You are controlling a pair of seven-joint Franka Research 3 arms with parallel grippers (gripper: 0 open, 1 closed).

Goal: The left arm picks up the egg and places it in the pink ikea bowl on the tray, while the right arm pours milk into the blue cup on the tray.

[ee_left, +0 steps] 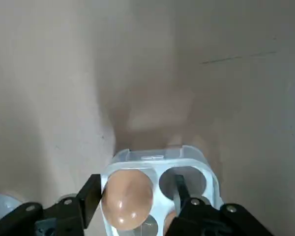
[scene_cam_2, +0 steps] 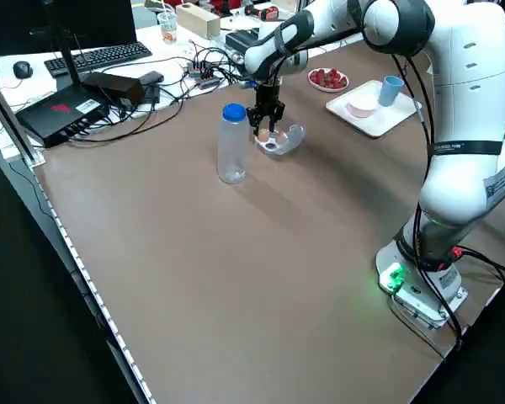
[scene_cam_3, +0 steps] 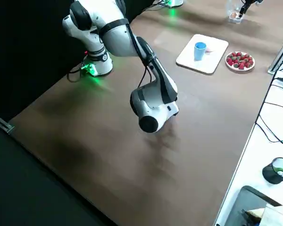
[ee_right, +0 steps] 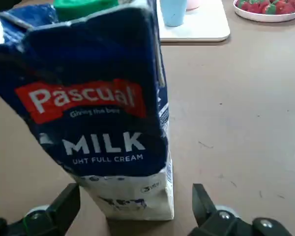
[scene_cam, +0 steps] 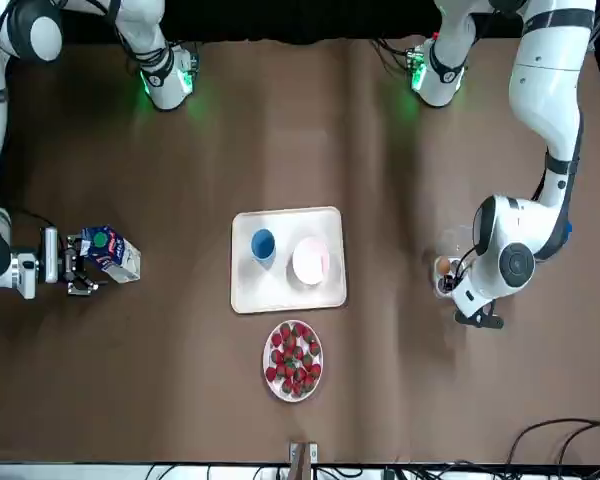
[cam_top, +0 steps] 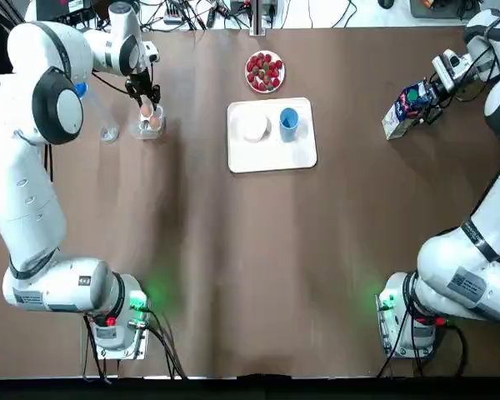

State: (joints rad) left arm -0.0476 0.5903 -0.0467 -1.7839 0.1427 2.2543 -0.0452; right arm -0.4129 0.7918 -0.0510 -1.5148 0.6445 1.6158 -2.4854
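Note:
A brown egg (ee_left: pixel 127 195) sits in a clear plastic egg holder (ee_left: pixel 192 160) at the far left of the table. My left gripper (cam_top: pixel 147 112) hangs over it, open, with one finger on each side of the egg (cam_top: pixel 154 122). The blue milk carton (cam_top: pixel 404 108) stands at the far right. My right gripper (ee_right: pixel 135 201) is open and straddles the carton's (ee_right: pixel 96 113) base, with a gap at one finger. On the white tray (cam_top: pixel 271 157) in the middle stand the pink bowl (cam_top: pixel 254 127) and the blue cup (cam_top: pixel 288 121).
A plate of strawberries (cam_top: pixel 265 72) lies just beyond the tray. A clear bottle with a blue cap (scene_cam_2: pixel 232 143) stands beside the egg holder, on the side away from the tray. Cables and desk gear line the far table edge.

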